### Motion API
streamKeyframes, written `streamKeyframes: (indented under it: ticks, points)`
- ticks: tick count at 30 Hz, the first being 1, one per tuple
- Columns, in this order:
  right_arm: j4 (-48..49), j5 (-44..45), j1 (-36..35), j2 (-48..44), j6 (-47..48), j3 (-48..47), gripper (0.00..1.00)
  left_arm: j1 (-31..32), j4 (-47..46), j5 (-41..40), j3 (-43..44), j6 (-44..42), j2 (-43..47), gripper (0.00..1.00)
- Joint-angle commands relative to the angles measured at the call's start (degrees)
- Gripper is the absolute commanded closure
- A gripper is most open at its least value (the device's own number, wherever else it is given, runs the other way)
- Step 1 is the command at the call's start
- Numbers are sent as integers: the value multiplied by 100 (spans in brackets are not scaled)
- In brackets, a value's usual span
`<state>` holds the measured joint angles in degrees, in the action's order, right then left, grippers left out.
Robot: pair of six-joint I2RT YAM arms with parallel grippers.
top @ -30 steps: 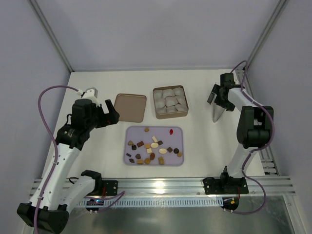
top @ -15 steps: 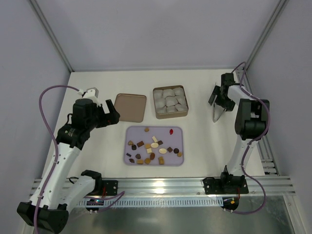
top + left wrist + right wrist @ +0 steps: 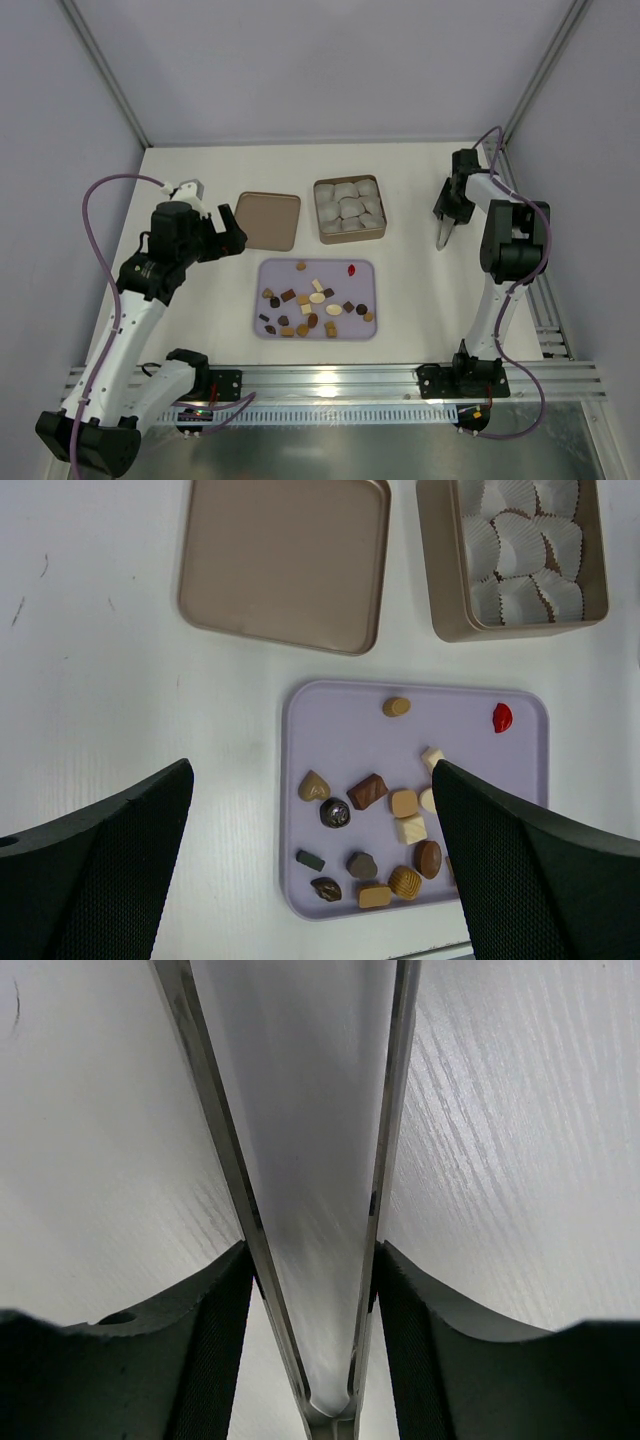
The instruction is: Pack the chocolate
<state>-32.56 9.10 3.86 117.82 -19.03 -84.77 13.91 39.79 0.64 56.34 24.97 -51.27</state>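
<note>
Right gripper [image 3: 310, 1260] clamps metal tongs [image 3: 213, 1120] right of the tin [image 3: 349, 239], presumably for picking tiny chocolate [image 3: 367, 790], which lies on the tray [image 3: 280, 270] before the tin; left gripper [image 3: 312, 770] gapes.

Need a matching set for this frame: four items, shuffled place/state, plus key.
Items:
1. tin lid
2. tin
3. tray
4. tongs

Place or state:
A. carries the chocolates
B. between the fingers of the right gripper, at the right side
C. filled with white paper cups
D. lies empty, just left of the tin

Pairs: 1-D, 2-C, 3-A, 4-B
</note>
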Motion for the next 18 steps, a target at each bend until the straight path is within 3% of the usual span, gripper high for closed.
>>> streamKeyframes:
  ticks: [1, 18]
  points:
    - [-40, -5, -87, -48, 92, -13, 48, 33, -24, 59, 44, -98, 11, 0]
    - [-357, 13, -966, -1621, 189, 198, 48, 24, -6, 32, 44, -107, 38, 0]
